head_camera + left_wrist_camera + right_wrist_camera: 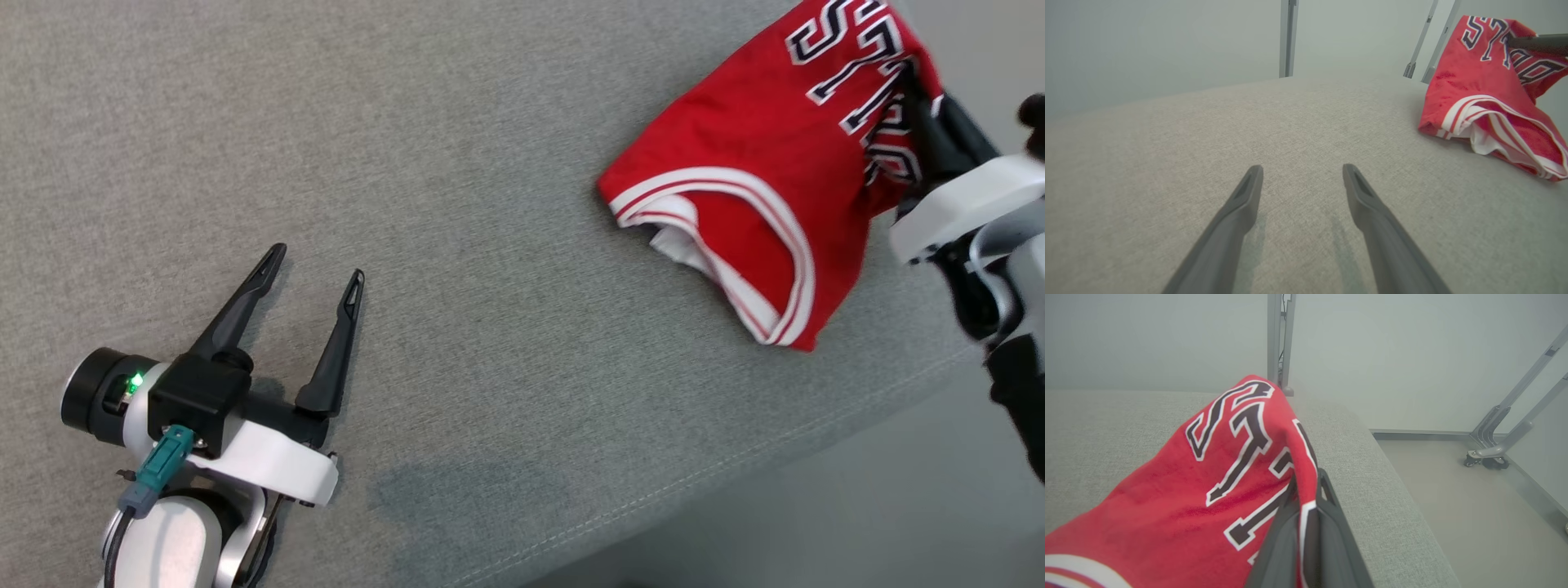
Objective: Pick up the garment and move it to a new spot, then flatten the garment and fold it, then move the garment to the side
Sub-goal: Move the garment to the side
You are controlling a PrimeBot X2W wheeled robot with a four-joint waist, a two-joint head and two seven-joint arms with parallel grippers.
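Note:
The garment (759, 188) is a red jersey with white trim and dark lettering, bunched at the right side of the grey cushioned surface (457, 163). My right gripper (908, 82) is shut on the garment's lettered edge and lifts that part, while the trimmed hem rests near the surface's front edge. In the right wrist view the red cloth (1208, 490) drapes over the pinched fingers (1327, 506). My left gripper (314, 265) hovers open over bare fabric at the lower left, well apart from the garment (1490, 94), with nothing between its fingers (1245, 196).
The cushioned surface's stitched front edge (694, 482) runs diagonally at the lower right, with floor beyond it. Metal frame legs on casters (1490, 457) stand on the floor past the surface's far corner. A pale partition wall (1167, 41) rises behind.

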